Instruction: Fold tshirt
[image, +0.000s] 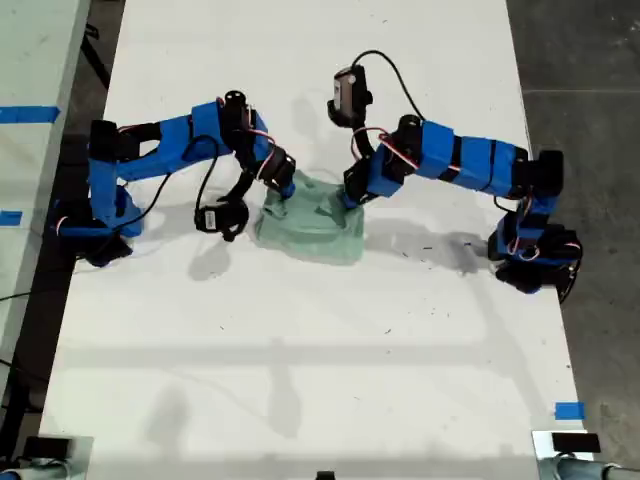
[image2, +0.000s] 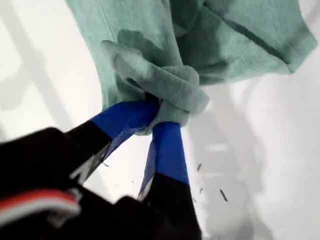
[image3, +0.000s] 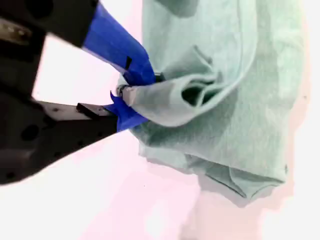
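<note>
Both claws clamped on bunched edges of the tshirt (image: 312, 225): first gripper (image2: 159, 114), second gripper (image3: 131, 95), likely to carry a fold across.

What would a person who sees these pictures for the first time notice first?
The pale green tshirt lies bunched in a small heap at the middle of the white table in the exterior view. A blue arm reaches in from each side of that view. My first gripper and my second gripper each have their jaws shut on a fold of the cloth.
</note>
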